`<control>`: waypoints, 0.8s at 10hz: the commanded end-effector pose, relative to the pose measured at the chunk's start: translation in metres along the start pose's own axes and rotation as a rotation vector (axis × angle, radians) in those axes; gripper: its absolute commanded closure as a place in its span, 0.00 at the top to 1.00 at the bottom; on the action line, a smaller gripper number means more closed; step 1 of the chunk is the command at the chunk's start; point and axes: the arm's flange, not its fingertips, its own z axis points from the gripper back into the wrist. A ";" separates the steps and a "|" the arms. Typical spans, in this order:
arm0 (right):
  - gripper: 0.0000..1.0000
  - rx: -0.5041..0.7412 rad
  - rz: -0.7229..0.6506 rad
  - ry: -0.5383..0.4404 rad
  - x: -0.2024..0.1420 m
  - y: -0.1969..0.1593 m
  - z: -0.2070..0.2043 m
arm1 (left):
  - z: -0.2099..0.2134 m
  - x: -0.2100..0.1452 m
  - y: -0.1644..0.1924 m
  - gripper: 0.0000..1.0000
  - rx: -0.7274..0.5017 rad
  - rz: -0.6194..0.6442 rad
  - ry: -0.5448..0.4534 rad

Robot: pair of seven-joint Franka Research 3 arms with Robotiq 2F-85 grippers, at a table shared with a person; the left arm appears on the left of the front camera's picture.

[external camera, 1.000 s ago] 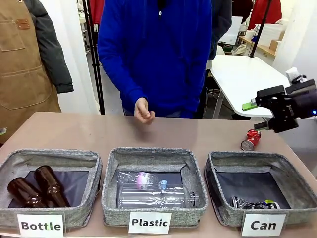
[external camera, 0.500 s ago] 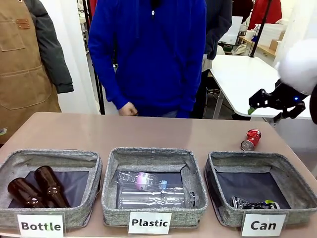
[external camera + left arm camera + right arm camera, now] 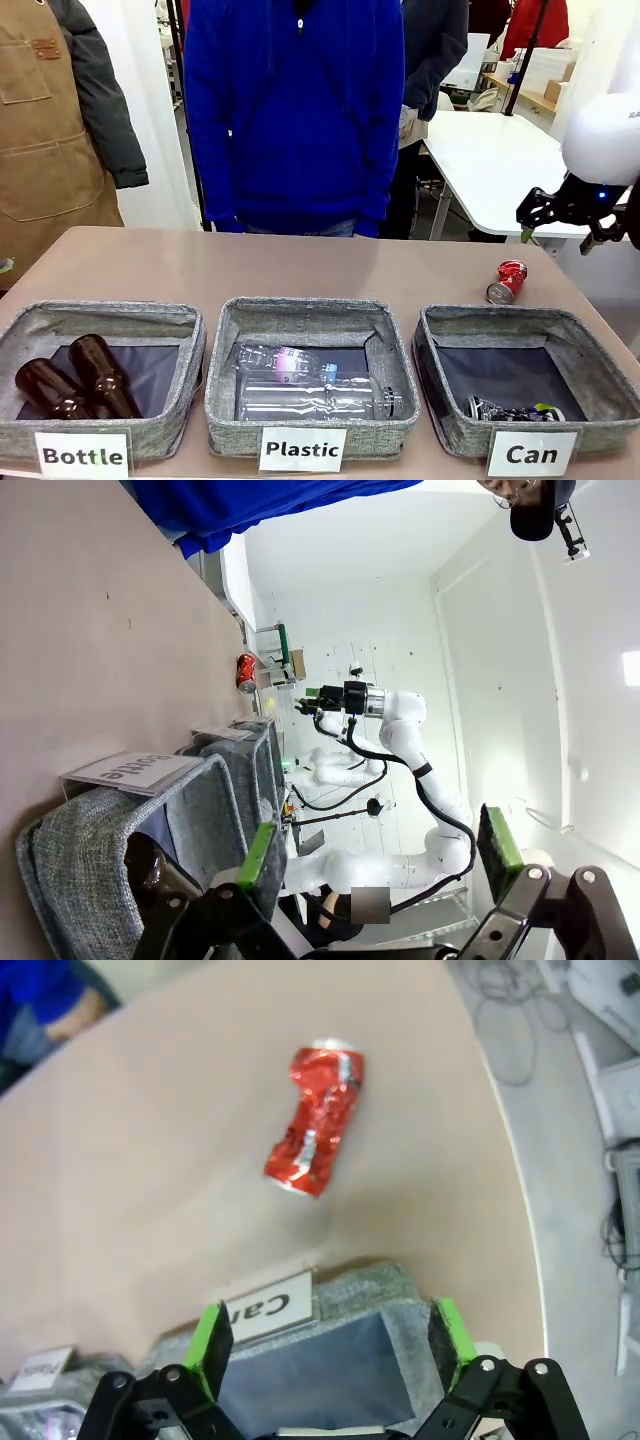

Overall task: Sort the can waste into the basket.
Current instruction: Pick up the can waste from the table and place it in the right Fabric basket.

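Above the table's far right, we hold our right gripper (image 3: 330, 1345) open over the red can (image 3: 312, 1120), the "Can" basket (image 3: 445, 345) near it; our left gripper (image 3: 375, 855) gapes too

Crushed red can (image 3: 506, 281) lies behind Can basket (image 3: 528, 388).

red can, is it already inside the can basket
No, the red can lies on the bare table beyond the Can basket.

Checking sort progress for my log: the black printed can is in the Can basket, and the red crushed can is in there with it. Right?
Not quite. The black can is in the Can basket, but the red crushed can lies on the table beyond the basket's far rim, as the front view shows.
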 end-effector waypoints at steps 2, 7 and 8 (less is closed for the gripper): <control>1.00 -0.027 -0.024 0.019 -0.004 0.003 0.003 | -0.001 -0.004 -0.006 1.00 0.005 0.009 -0.005; 1.00 -0.054 -0.170 0.161 0.072 0.011 -0.059 | -0.001 -0.004 -0.006 1.00 0.005 0.009 -0.005; 1.00 -0.067 -0.236 0.166 0.088 0.009 -0.072 | -0.001 -0.004 -0.006 1.00 0.005 0.009 -0.005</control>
